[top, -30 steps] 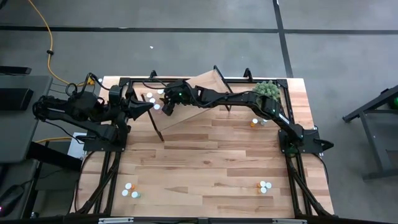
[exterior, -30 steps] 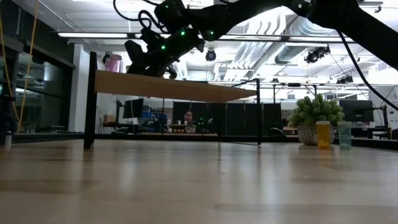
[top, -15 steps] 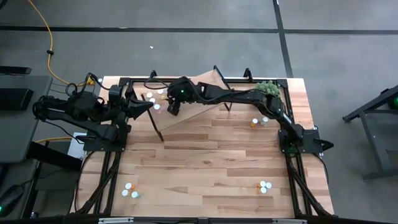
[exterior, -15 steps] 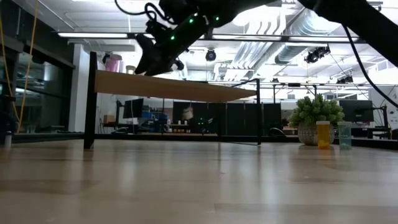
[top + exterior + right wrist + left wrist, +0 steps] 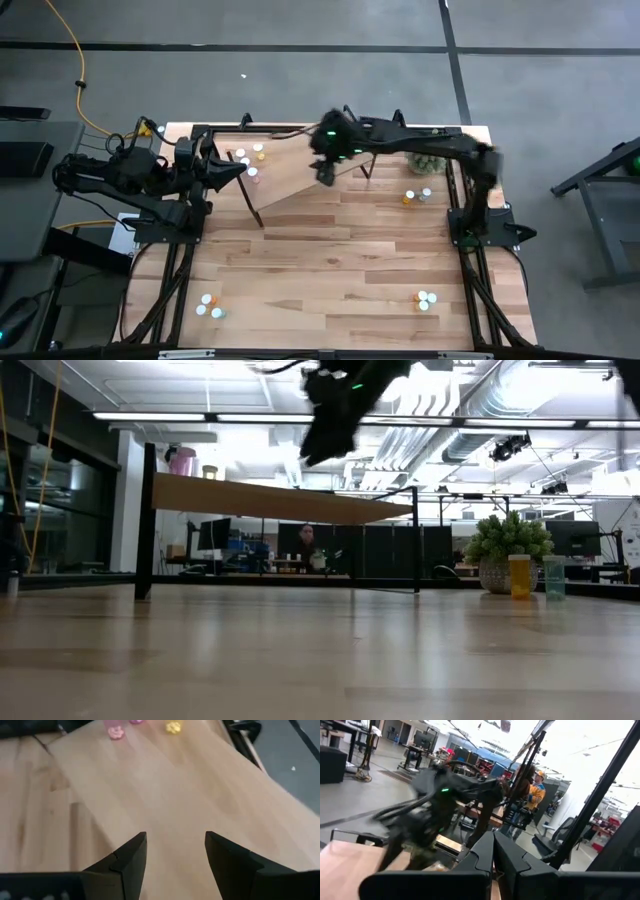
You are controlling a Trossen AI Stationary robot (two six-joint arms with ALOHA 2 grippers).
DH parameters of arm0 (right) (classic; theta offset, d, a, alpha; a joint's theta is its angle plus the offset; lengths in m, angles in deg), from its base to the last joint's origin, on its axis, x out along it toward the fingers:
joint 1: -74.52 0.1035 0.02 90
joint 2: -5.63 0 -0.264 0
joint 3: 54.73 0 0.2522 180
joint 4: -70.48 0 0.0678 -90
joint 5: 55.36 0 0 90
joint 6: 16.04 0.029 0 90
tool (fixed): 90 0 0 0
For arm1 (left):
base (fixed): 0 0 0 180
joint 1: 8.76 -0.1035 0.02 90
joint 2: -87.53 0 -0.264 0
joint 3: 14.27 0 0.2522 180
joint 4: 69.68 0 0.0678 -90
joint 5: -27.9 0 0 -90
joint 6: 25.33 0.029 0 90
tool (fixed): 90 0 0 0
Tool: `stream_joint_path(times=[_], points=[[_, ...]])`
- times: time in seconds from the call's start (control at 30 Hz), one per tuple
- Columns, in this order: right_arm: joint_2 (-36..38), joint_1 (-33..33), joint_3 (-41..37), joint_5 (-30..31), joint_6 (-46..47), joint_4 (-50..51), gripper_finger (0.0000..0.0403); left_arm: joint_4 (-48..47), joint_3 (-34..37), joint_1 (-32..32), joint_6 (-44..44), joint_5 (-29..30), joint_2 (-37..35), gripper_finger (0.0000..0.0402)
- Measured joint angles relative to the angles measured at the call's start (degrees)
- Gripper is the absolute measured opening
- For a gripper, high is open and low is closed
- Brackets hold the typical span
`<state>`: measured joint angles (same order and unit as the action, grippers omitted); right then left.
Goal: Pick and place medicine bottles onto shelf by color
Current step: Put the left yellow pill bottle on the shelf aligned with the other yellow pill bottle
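The wood-plank tabletop (image 5: 330, 250) carries the shelf (image 5: 300, 165) at its far side; pink and yellow medicine bottles (image 5: 248, 160) stand on its left end; the right gripper (image 5: 324, 172) hangs wide and empty above it; the left gripper (image 5: 240, 170) waits pinched together beside it; other bottles stand near a plant (image 5: 505, 540), seemingly orange and teal; a person (image 5: 535, 782) stands in the room beyond.

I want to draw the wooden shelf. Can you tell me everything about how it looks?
The shelf is a flat, pale wood plank on thin black metal legs, standing on the wider wooden table. It sits at an angle near the table's far edge. Small pink and yellow bottles stand at one end. The right gripper hovers open above it, not touching.
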<state>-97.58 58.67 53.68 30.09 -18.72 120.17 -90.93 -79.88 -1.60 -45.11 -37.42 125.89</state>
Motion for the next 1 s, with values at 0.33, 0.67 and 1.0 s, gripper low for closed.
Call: stream_joint_path(times=[0.33,0.67,1.0], points=[[41.2,12.1,-40.8,14.4,25.2,-23.5,0.0193,0.8,0.5,0.0,10.6,0.0,1.8,0.0],[58.4,20.2,-53.6,20.9,18.8,-42.1,0.0193,12.5,8.4,0.0,8.9,-2.2,7.4,0.0],[57.9,20.1,-52.7,20.7,14.3,-39.7,0.0137,12.5,8.4,0.0,9.3,-4.6,8.7,0.0]])
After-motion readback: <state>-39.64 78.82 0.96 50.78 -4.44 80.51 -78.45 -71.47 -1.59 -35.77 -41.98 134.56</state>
